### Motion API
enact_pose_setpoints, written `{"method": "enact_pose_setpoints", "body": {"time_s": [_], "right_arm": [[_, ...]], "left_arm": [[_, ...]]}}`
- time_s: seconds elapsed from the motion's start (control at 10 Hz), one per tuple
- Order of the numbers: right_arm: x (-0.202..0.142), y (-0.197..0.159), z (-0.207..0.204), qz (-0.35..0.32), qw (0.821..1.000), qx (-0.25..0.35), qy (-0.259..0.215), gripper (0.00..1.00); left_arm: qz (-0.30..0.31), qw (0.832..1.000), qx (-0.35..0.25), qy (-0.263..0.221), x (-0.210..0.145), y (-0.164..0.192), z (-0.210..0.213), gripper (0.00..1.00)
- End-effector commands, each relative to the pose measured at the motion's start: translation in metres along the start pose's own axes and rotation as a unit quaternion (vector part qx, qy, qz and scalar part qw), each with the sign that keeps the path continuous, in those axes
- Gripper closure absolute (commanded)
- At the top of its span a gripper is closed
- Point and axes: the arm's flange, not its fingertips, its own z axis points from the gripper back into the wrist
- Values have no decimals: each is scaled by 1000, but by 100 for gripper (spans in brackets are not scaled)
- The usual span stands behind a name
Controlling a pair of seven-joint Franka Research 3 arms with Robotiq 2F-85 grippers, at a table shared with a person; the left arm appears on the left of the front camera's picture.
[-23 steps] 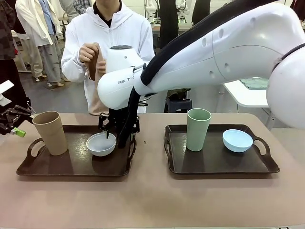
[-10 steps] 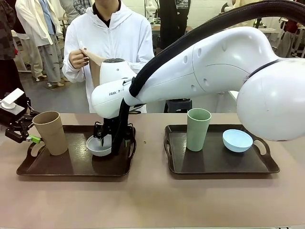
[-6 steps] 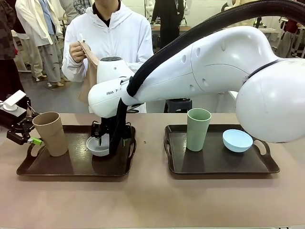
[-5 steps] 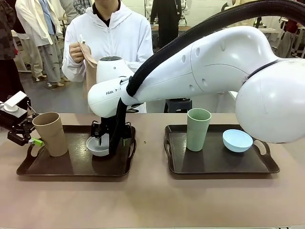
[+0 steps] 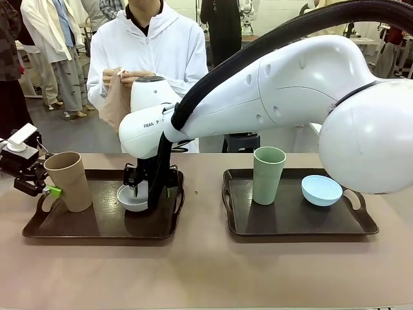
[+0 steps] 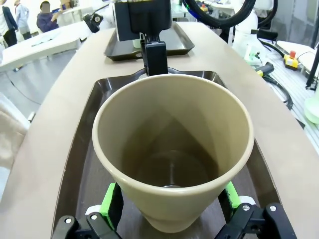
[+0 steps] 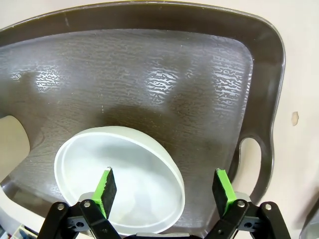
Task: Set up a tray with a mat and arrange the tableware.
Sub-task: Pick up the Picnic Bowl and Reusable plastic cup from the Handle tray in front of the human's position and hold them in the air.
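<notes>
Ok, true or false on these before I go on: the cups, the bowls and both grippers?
The tan cup stands on the left tray. True.
The right gripper is shut on the white bowl. False: its jaws are open, one finger inside the bowl, one outside.
The pale green cup lies on its side. False: it stands upright.
The left gripper has the tan cup between its open fingers. True.
The light blue bowl shares a tray with the pale green cup. True.
</notes>
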Motion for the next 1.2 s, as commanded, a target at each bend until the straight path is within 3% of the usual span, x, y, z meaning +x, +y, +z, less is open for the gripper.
{"method": "enact_pose_setpoints", "body": {"time_s": [0.0,0.7,0.8,1.1], "right_arm": [[4,3,1,1,1000,-3,2,0],[5,5,2,6,1000,-4,-2,0],[2,2,1,-1,1000,1,0,0],[2,2,1,-1,1000,1,0,0]], "left_arm": [[-3,1000,7,3,-1,-1,-4,0],[12,999,2,30,-3,-3,-2,0],[1,1000,0,3,-1,-1,-1,0],[1,1000,0,3,-1,-1,-1,0]]}}
